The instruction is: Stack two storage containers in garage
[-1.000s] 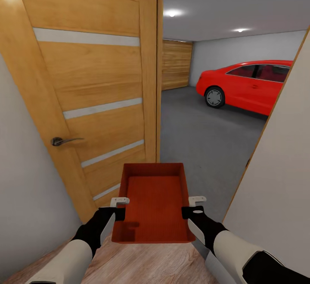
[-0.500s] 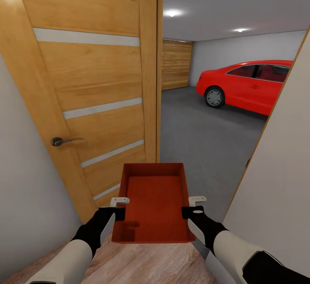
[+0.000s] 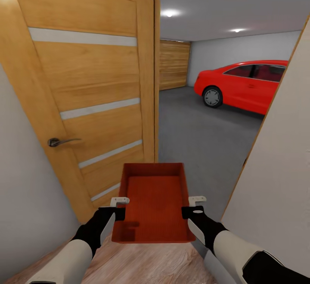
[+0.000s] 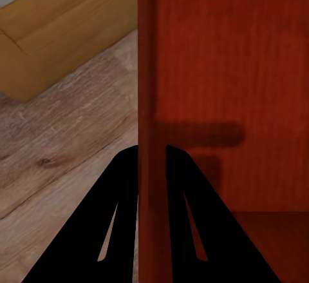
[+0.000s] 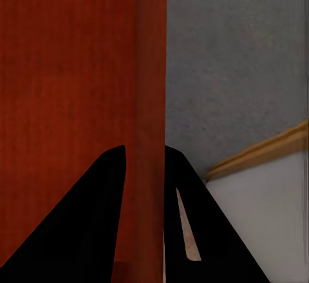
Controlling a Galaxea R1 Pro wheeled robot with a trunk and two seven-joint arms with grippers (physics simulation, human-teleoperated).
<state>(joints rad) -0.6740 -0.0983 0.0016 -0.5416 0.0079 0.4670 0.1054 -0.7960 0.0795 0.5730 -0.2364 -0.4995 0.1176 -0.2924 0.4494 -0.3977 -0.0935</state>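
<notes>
An orange-red open-top storage container hangs level in front of me, held between both arms above the wood plank floor. My left gripper is shut on its left wall; one finger is inside the bin and one outside. My right gripper is shut on its right wall the same way. The bin is empty. Ahead, past the doorway, lies the garage with its dark grey concrete floor.
An orange-brown door with frosted strips and a metal handle stands open at my left. A white wall closes in on the right, leaving a narrow doorway. A red car is parked deep in the garage by a wooden garage door.
The whole head view has shifted slightly left, so the camera moved a little. The container and both grippers keep the same place in front of me.
</notes>
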